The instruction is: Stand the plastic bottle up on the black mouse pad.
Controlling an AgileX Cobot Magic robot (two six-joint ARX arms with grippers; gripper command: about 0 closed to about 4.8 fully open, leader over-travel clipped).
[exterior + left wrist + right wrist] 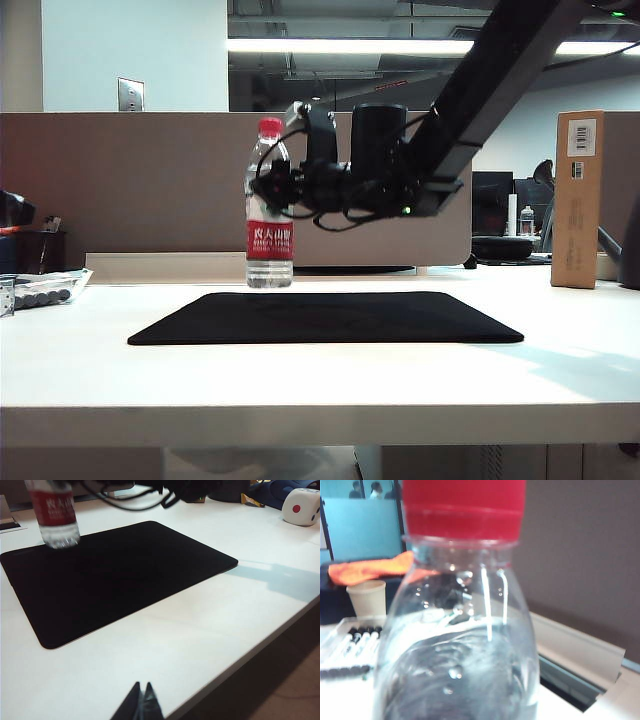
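The plastic bottle (269, 240) is upright, red cap on top, red-and-white label around its middle. Its base (59, 536) is at the far left corner of the black mouse pad (330, 318); whether it rests on the pad I cannot tell. My right gripper (272, 185) reaches in level from the right and is shut on the bottle's clear upper body, just above the label. In the right wrist view the bottle (465, 630) fills the picture and hides the fingers. My left gripper (141, 686) is shut and empty, over bare table near the front edge, well away from the pad (125, 570).
A tall cardboard box (578, 200) stands at the back right. A tray of markers (40, 295) lies at the back left, a paper cup (366, 597) beyond it. A white die (301, 506) sits off to the right. A partition wall (150, 190) runs behind the table.
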